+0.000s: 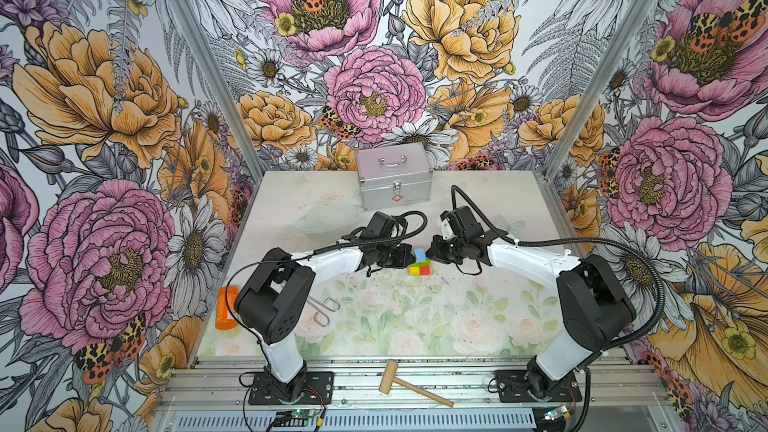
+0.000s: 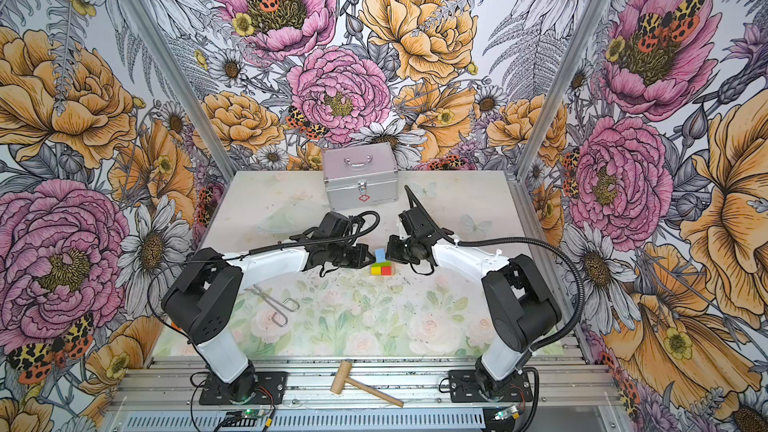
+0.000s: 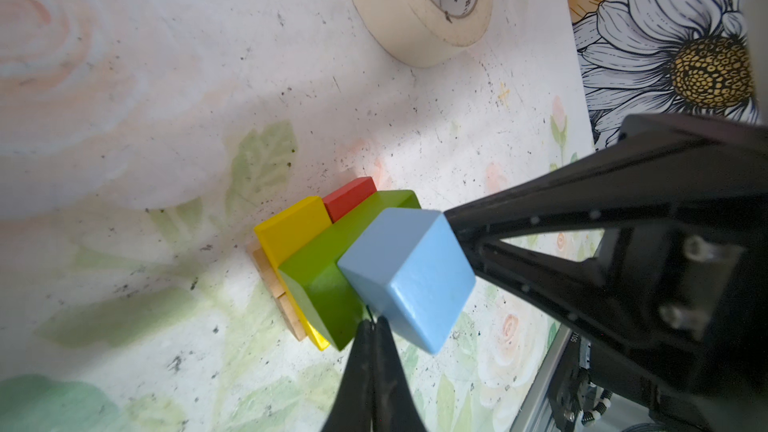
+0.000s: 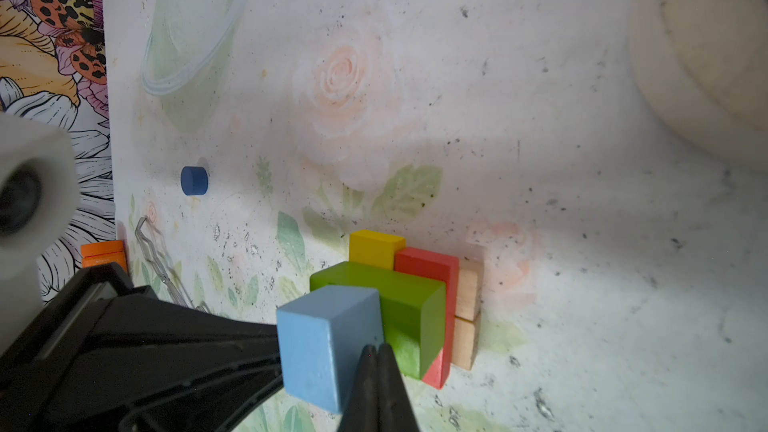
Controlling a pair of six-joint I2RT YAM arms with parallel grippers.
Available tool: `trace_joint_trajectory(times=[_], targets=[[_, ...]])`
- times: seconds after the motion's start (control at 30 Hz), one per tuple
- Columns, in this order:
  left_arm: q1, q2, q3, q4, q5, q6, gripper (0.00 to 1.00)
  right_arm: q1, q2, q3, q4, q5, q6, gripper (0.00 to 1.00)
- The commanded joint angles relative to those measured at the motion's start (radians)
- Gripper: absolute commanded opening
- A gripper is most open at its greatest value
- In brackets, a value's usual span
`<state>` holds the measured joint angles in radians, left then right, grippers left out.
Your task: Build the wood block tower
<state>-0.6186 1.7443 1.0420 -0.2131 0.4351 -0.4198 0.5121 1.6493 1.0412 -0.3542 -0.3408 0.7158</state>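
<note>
Only right wrist shows cylinder point(image 4: 194, 180), left hand point(image 3: 371, 322), right hand point(image 4: 376, 349) closed, seemingly touching cube point(image 4: 320, 342)

Floral-print worktop point(image 1: 415, 317), speckled. Lying on it: silver case point(image 1: 394, 178) at back; two tan bars point(image 4: 467, 313) centre; dark blue cylinder point(image 4: 194, 180) apart; tape roll point(image 3: 419, 6); orange bottle point(image 1: 226, 308) and wire tongs point(image 1: 324, 310) left.

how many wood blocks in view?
7. Stack holds six: two tan bars lowest, yellow bar, red bar, green bar, light blue cube topmost. Dark blue cylinder sits apart, right wrist view only.
</note>
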Motion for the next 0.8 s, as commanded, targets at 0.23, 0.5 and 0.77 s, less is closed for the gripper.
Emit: trace_joint_trajectory(times=[0.23, 0.5, 0.77], targets=[[0.003, -0.007, 0.021, -0.009, -0.019, 0.019, 0.0, 0.008, -0.031, -0.015, 0.022, 0.009, 0.007, 0.0], [0.005, -0.008, 0.027, -0.009, -0.021, 0.018, 0.0, 0.009, -0.04, -0.024, 0.023, 0.011, 0.011, 0.0], [0.006, -0.014, 0.024, -0.019, -0.027, 0.021, 0.0, 0.01, -0.043, -0.026, 0.023, 0.011, 0.011, 0.0]])
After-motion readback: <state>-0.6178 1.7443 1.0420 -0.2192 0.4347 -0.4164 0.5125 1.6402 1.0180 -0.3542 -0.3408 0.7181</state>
